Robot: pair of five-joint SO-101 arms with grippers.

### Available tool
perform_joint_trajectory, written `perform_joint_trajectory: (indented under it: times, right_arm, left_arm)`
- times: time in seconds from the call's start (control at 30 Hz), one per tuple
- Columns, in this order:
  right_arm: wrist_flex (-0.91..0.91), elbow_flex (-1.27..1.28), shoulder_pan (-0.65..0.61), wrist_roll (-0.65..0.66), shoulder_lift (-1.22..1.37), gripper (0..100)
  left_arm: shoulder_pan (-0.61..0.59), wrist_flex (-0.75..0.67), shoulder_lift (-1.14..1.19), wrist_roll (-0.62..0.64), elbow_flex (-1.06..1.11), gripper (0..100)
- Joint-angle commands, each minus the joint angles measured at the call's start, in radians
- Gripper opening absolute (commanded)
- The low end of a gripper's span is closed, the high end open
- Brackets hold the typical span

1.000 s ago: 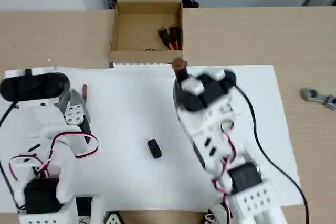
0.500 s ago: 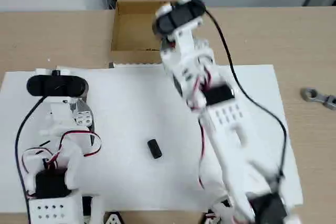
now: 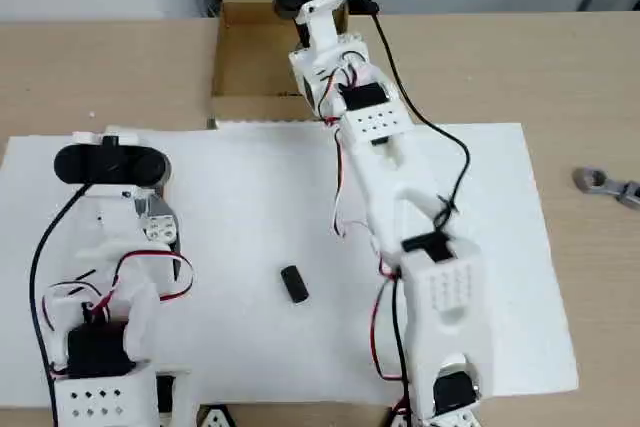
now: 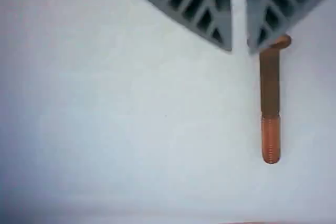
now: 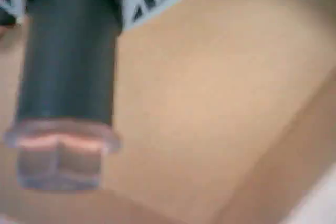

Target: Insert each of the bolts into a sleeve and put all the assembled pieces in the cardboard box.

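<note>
My right arm stretches across the paper and over the cardboard box [image 3: 250,57]. Its gripper [image 5: 73,3] is shut on an assembled piece: a black sleeve [image 5: 68,51] with a copper bolt head [image 5: 58,150] sticking out of its end, held above the box floor [image 5: 220,103]. A loose black sleeve [image 3: 293,283] lies in the middle of the white paper. My left gripper [image 4: 239,45] hangs just above the paper, shut to a thin slit with nothing in it. A copper bolt [image 4: 270,103] lies flat beside one fingertip, its head almost touching.
A white paper sheet [image 3: 250,197] covers the wooden table. A metal wrench [image 3: 605,185] lies on the bare wood at the far right. The right arm hides the box's right half. The left arm [image 3: 110,247] stands over the paper's left side.
The right arm swung from the paper's far edge out over the box, carrying the assembled piece. The left arm shifted slightly right and forward early on, then stayed still.
</note>
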Motion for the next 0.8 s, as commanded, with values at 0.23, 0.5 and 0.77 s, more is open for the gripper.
perform_joint_trajectory:
  times: [0.23,0.5,0.77]
  right_arm:
    - [0.185,-0.505,0.01,-0.092,0.3,12.5]
    - [0.44,-0.743,0.004,-0.089,0.352,12.2]
    - [0.977,-1.092,-0.004,-0.025,0.344,0.4]
  left_arm:
    - [-0.006,0.021,-0.005,-0.006,-0.005,0]
    - [-0.006,0.021,-0.005,0.002,-0.008,5]
    - [-0.215,0.017,0.071,0.068,-0.041,11]
